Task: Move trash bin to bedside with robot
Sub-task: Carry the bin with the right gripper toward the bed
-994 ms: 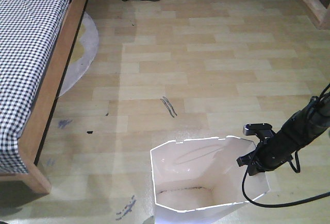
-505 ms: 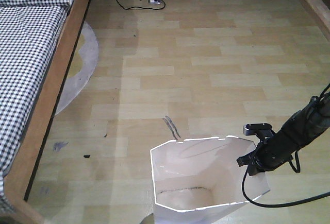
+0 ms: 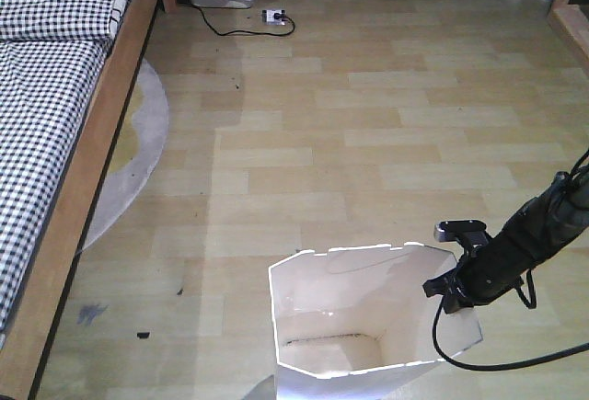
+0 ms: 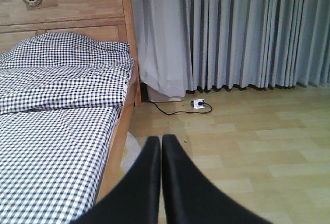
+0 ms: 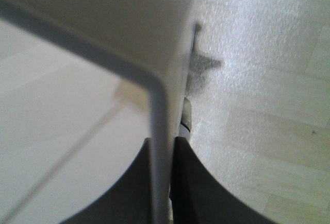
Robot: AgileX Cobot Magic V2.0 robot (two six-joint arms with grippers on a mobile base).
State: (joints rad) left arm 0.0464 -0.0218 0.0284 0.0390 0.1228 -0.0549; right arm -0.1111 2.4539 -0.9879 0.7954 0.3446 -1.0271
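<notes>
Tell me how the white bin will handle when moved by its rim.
Probably light: the bin looks empty and thin-walled. The wall may flex, since the right end effector pinches only one edge. Held on one side, it could tilt or swing.

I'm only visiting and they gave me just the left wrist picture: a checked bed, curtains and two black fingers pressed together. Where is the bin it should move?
Observer: The front view shows the white trash bin moving over the floor at the bottom of the picture, well apart from the bed at the left.
Visitor: Is anything holding it?
Observer: Yes, the right hand sits on the bin's right rim.
Visitor: Holding it how?
Observer: In the right wrist view its fingers pinch the thin wall, one inside and one outside.
Visitor: Anything in the bin?
Observer: The front view shows only its bare white bottom.
</notes>
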